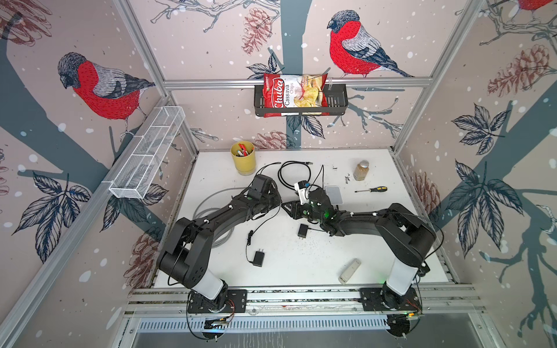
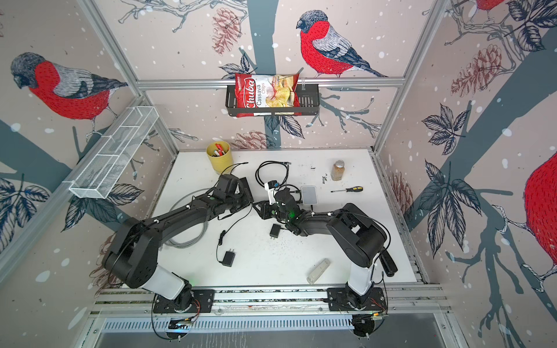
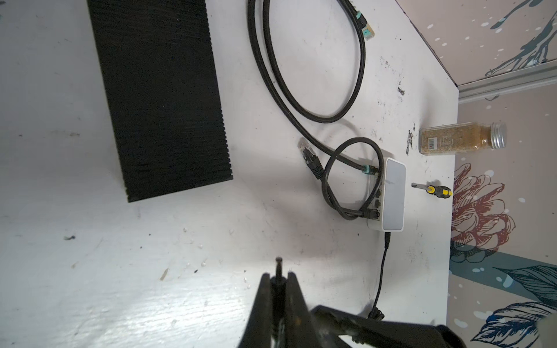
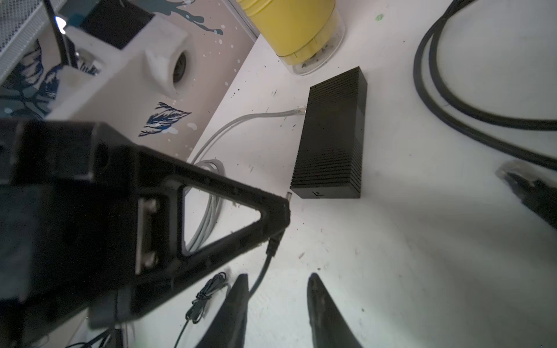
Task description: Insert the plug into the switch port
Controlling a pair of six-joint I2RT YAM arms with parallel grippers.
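Note:
My left gripper (image 3: 278, 275) is shut on a small black barrel plug (image 3: 278, 266), whose metal tip pokes out past the fingertips. In the right wrist view the plug tip (image 4: 287, 196) hovers just off the near end corner of the black ribbed switch box (image 4: 331, 141), which has a small printed mark on that end face. The plug's thin cable (image 4: 271, 250) drops past the inner side of one finger of my right gripper (image 4: 277, 286), whose jaws stand apart. In a top view both grippers meet at mid-table, left (image 1: 279, 202) and right (image 1: 287, 208).
A white network box (image 3: 391, 192) with black cables plugged in lies to the right. Nearby are a loose network plug (image 3: 309, 153), a spice bottle (image 1: 361, 170), a screwdriver (image 1: 371, 189), a yellow cup (image 1: 243, 158), two black power adapters (image 1: 258, 258) (image 1: 302, 231) and a grey cable coil (image 1: 211, 217).

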